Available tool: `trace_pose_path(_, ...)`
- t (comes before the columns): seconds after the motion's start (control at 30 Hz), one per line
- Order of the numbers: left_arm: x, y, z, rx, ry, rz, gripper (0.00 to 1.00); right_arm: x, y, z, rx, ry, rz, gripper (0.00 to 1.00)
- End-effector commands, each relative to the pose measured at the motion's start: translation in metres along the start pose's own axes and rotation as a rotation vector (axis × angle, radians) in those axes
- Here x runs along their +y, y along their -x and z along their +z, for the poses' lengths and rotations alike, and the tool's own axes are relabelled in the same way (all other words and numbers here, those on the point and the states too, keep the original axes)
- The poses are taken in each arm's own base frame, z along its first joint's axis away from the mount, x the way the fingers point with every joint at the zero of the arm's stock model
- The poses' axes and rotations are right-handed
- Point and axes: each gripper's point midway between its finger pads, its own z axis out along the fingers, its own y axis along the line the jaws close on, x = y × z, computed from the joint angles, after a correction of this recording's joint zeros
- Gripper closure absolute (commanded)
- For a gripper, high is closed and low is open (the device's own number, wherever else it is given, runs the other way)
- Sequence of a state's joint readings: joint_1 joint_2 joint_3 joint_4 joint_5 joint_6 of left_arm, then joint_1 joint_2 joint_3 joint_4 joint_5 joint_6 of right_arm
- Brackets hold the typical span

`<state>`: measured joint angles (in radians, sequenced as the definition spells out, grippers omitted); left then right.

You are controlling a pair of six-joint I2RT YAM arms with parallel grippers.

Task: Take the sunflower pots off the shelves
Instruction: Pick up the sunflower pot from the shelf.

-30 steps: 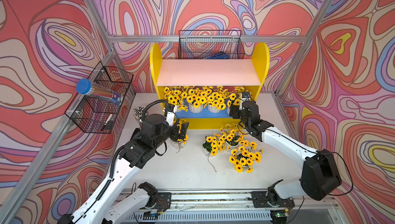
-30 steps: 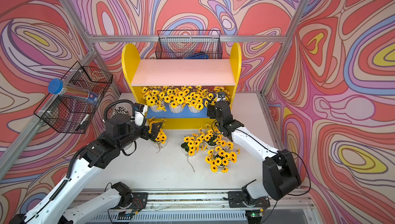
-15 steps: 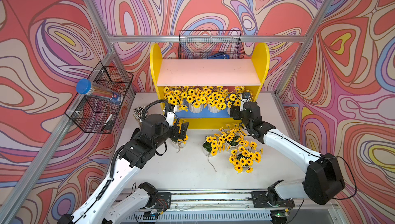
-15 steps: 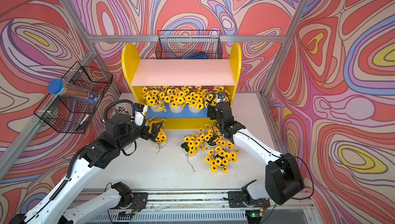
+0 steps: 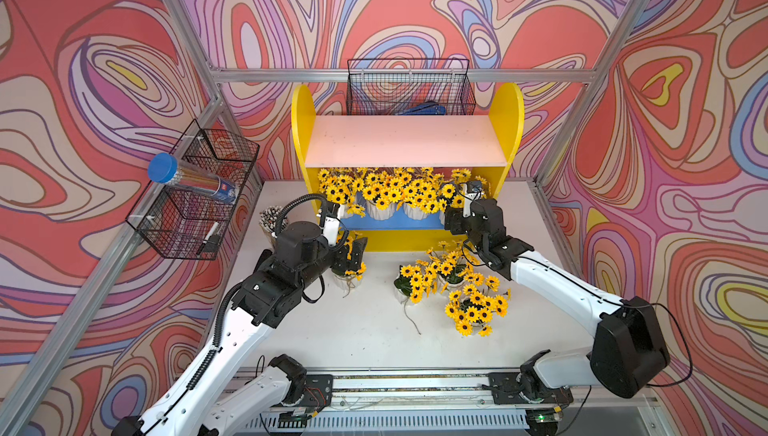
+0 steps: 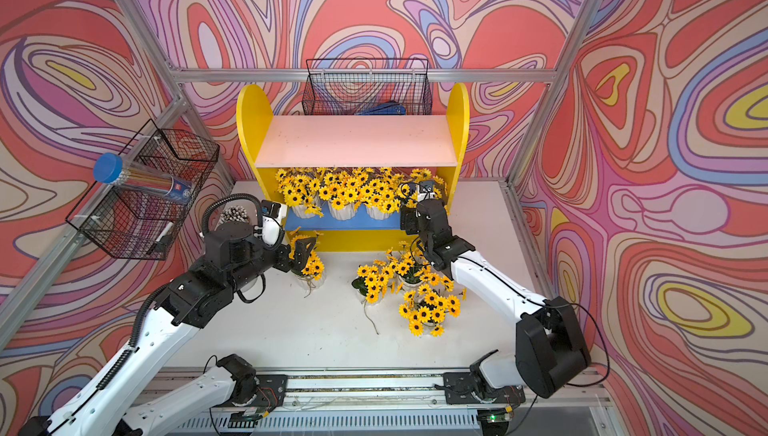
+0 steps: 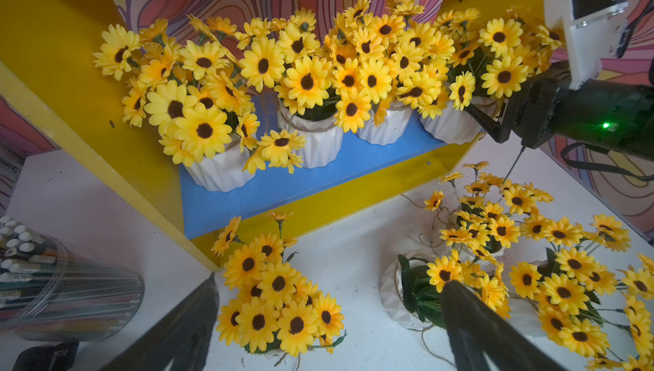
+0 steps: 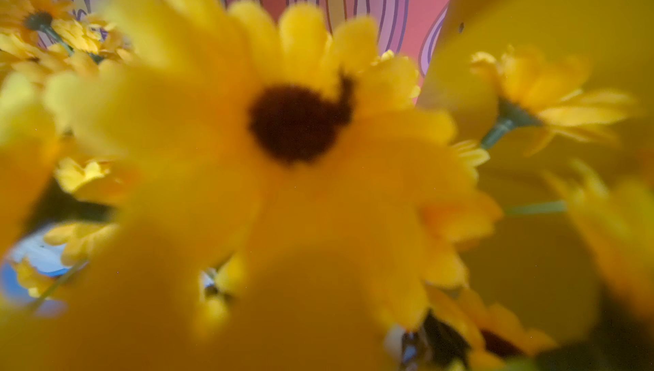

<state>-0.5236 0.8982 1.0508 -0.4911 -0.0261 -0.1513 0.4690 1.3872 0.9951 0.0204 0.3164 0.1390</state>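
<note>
Right gripper (image 5: 454,221): holds end white ribbed sunflower pot (image 7: 449,126) on yellow shelves (image 5: 505,122), jaws closed on it.
Left gripper (image 5: 352,251): spread above tabletop pot (image 7: 276,302).

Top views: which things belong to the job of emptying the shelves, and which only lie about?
Job: shelves; four sunflower pots on the blue board; four more on the table.
Lying about: cup of pencils; wire baskets; blue-capped tube.

Four sunflower pots (image 7: 311,149) are lined on the lower board (image 7: 269,192) of the shelves (image 5: 300,130); four more are set on the table (image 5: 374,338) in front, one left, three right, a cup of pencils (image 5: 268,217) beside the left panel.
</note>
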Motion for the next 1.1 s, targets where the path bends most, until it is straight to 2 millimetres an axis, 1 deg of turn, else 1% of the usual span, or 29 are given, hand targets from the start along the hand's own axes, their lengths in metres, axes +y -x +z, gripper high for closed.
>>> trace_pose_path(0.0, 0.002, 0.000, 0.001, -0.008, 0.003, -0.017, 0.01, 0.007, 0.051, -0.029, -0.149, 0.027, 0.034, 0.52)
trace_pose_path(0.17, 0.002, -0.001, 0.003, -0.002, 0.006, -0.019, 0.01, 0.017, 0.057, -0.043, -0.164, 0.045, 0.016, 0.52)
trace_pose_path(0.33, 0.002, -0.001, 0.003, -0.003, 0.005, -0.023, 0.01, 0.024, 0.056, -0.053, -0.164, 0.061, 0.002, 0.53)
trace_pose_path(0.6, 0.003, -0.003, 0.006, 0.007, 0.012, -0.020, 0.01, 0.036, 0.058, -0.083, -0.182, 0.108, 0.012, 0.54)
trace_pose_path(0.83, 0.003, -0.003, 0.007, 0.008, 0.013, -0.019, 0.01, 0.045, 0.051, -0.106, -0.171, 0.151, 0.016, 0.55)
trace_pose_path(1.07, 0.005, -0.004, 0.007, 0.012, 0.025, -0.018, 0.01, 0.056, 0.049, -0.132, -0.176, 0.224, 0.009, 0.56)
